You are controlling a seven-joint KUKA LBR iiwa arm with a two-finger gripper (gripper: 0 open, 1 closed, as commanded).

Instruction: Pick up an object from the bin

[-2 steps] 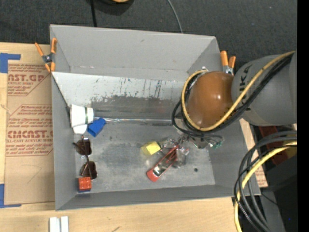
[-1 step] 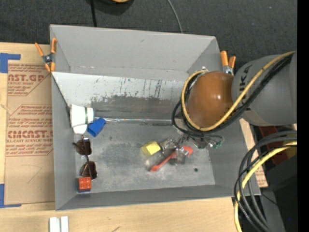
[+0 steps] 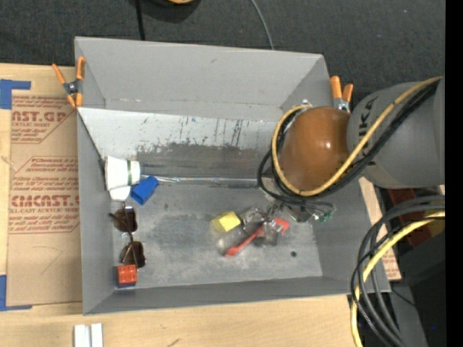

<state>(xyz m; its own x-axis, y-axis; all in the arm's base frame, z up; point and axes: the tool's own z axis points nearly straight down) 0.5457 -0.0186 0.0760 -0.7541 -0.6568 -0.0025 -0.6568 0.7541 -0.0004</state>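
Observation:
My gripper hangs low over the right middle of the bin floor, under the arm's brown dome. A thin red stick-like thing lies slanted right at it, its upper end under the gripper's metal parts. A small yellow block lies just left of the gripper, close to the red stick. A small green bit shows to the gripper's right.
Along the bin's left wall lie a white cup-like thing, a blue piece, dark brown sunglasses and a small orange-red block. The arm and its cables cover the bin's right side.

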